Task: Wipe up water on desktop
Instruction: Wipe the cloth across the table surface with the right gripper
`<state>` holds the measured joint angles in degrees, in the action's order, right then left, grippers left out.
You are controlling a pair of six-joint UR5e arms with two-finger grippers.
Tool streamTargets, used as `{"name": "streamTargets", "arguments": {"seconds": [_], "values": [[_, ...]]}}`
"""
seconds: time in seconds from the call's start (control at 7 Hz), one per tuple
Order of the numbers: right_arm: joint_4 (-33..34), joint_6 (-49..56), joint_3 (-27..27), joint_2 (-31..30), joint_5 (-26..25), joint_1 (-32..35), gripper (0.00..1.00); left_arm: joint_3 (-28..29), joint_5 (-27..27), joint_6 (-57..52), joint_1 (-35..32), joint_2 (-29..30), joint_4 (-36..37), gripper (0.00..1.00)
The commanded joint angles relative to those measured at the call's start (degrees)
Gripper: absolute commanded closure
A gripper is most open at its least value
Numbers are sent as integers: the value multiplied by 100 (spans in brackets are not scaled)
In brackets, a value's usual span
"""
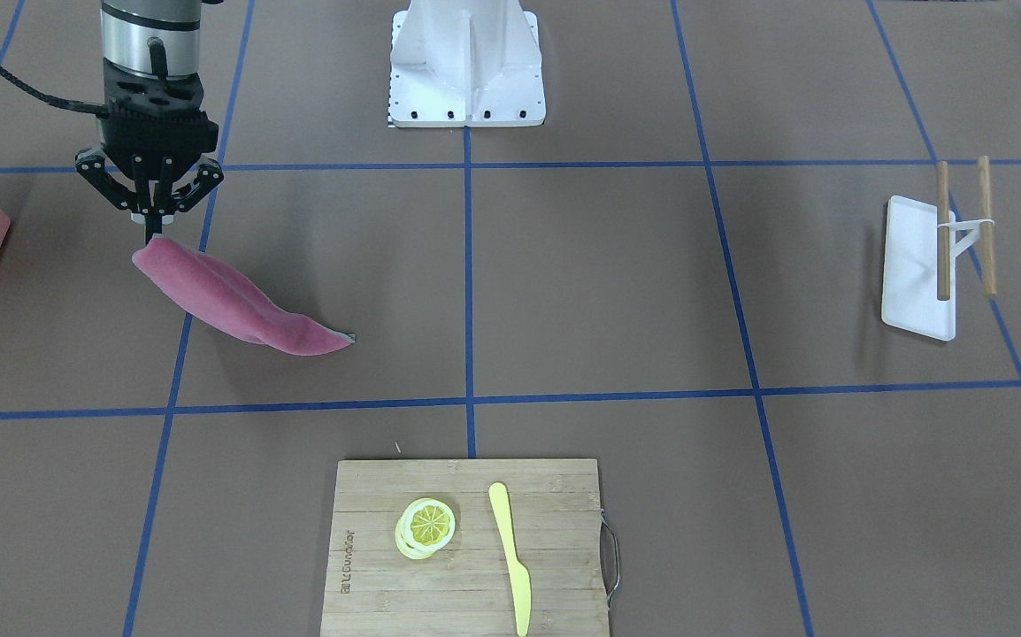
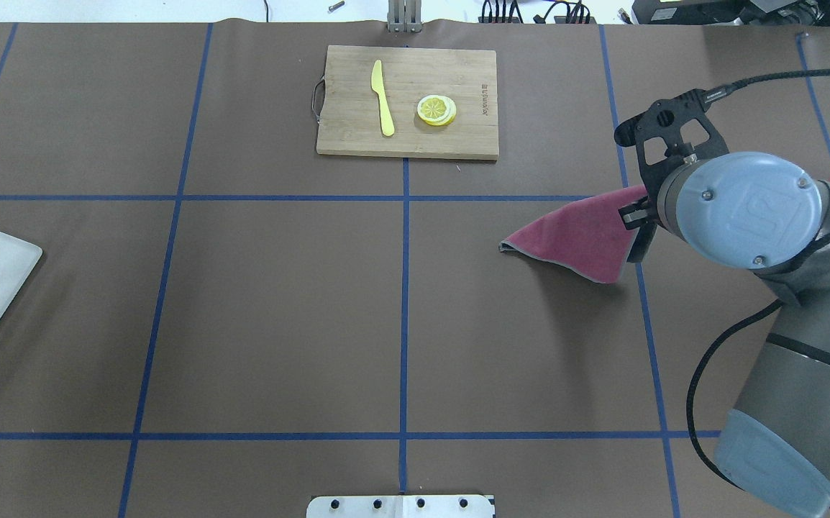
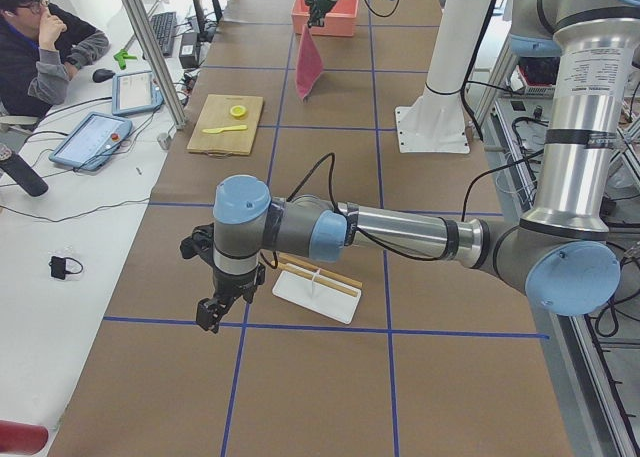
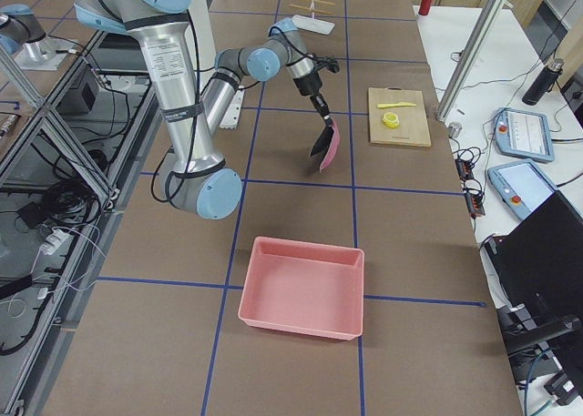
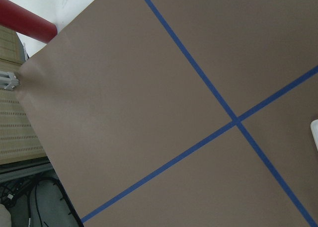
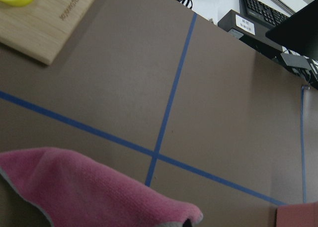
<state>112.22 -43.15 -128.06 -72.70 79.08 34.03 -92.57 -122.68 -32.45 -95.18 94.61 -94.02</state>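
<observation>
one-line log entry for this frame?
right tool: shut on pink cloth, cloth hanging over desktop | left tool: near white tray, open

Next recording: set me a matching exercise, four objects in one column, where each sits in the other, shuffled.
1. pink microfibre cloth
2. yellow plastic knife
3. pair of wooden rails
4. pink plastic bin

A. on the bamboo cutting board
B. held by the right gripper
C. over the white rectangular tray
D. empty, on the brown desktop

Pairs: 1-B, 2-A, 3-C, 4-D.
</observation>
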Motion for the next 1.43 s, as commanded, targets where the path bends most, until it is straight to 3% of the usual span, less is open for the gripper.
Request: {"name": "streamTargets", "arguments": {"seconds": [0.0, 0.43, 0.86, 1.14, 1.29], "values": [[12, -323, 445, -80, -24, -447, 100, 38, -2, -25, -10, -21, 15, 1], [-1021, -2612, 1404, 921, -42, -1222, 100, 20, -11, -25, -10, -21, 15, 1], [-2376, -4800, 3045, 2396, -593, -1495, 100, 20, -229, -25, -10, -47, 15, 1], [-2538, -6024, 3148, 2961, -1164, -1907, 100, 29, -239, -25, -10, -39, 15, 1], [-2312, -5934, 2416, 2336, -1106, -2118, 100, 38, -239, -16, -10, -39, 15, 1]]}}
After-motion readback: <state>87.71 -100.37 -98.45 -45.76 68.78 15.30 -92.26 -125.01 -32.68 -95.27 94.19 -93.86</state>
